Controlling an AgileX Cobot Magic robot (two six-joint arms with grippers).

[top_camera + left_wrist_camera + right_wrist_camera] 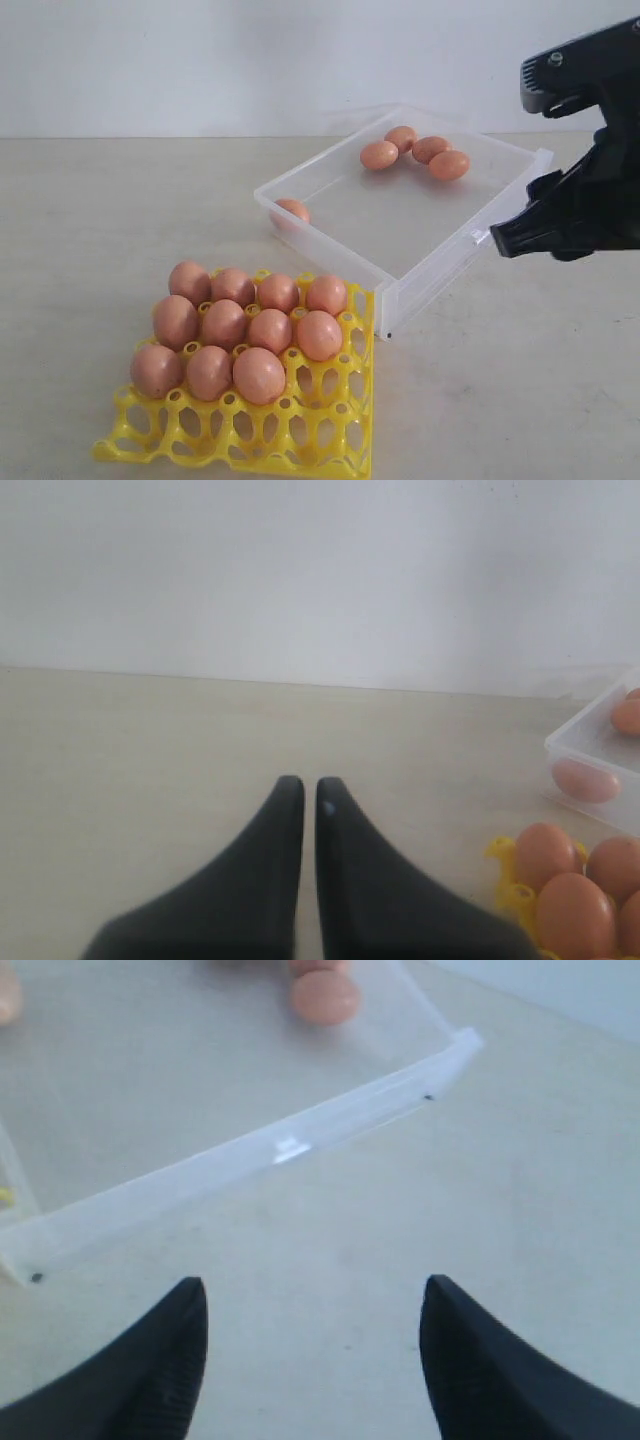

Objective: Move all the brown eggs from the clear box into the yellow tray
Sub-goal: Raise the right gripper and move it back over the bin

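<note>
Eleven brown eggs sit in the yellow tray, filling most of its back three rows. Five more are in the clear box just behind it on the tabletop: four bunched at the far corner, plus one that looks like it's against the left wall, kinda hazy through the plastic. The right gripper hangs just outside the box wall with the latch tab, jaws wide apart and empty, and the left gripper is off to the side, jaws together on nothing.
</note>
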